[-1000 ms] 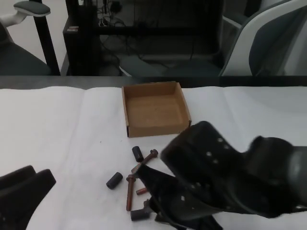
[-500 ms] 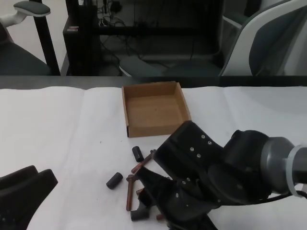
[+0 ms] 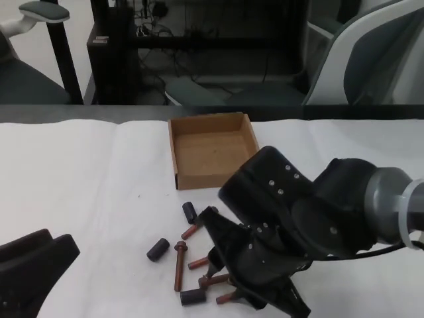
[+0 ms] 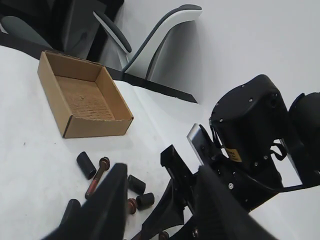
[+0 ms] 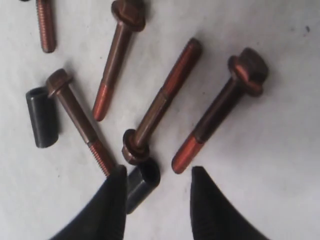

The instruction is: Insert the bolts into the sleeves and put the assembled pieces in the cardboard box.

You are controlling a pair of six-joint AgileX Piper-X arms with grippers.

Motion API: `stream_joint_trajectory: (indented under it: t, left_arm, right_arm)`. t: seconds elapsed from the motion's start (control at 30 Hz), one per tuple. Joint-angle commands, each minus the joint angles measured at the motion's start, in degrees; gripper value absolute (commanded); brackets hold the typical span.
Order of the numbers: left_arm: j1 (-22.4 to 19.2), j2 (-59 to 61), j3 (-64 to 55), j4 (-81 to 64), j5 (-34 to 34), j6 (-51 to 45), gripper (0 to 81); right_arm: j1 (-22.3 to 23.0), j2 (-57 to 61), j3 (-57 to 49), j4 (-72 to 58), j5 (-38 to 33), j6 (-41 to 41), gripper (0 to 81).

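Several copper bolts (image 5: 167, 102) lie scattered on the white cloth, with black sleeves (image 5: 42, 118) among them. My right gripper (image 5: 157, 172) hangs open low over this pile, and one sleeve (image 5: 143, 183) lies between its fingertips (image 5: 115, 200). In the high view the right gripper (image 3: 218, 265) sits over the bolts (image 3: 179, 265) and sleeves (image 3: 158, 250), just in front of the cardboard box (image 3: 212, 149). My left gripper (image 4: 161, 172) is open and holds nothing, looking toward the box (image 4: 82, 97) and the right arm (image 4: 250, 135). The left arm (image 3: 33, 265) rests at the near left edge.
The box is open-topped with nothing inside. White cloth (image 3: 79, 179) covers the bench, with free room left of the pile and right of the box. Chairs and a dark frame stand behind the bench.
The right arm has pulled back and turned, uncovering more bolts near its fingers. The left arm has stayed still.
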Motion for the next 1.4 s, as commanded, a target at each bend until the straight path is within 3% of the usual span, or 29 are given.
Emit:
stream_joint_trajectory:
  t: [0.0,0.3,1.37]
  left_arm:
    - [0.1,0.2,-0.7,-0.7,0.3,-0.5,44.1]
    - [0.1,0.2,-0.7,-0.7,0.3,-0.5,44.1]
    - [0.1,0.2,-0.7,-1.1,-1.0,-0.5,44.1]
  right_arm:
    - [-0.9,-0.6,-0.8,3.2,0.1,0.5,41.6]
    - [-2.3,-0.6,-2.6,9.1,1.2,0.4,41.6]
    - [-2.9,5.3,-2.6,4.3,2.2,-0.1,41.3]
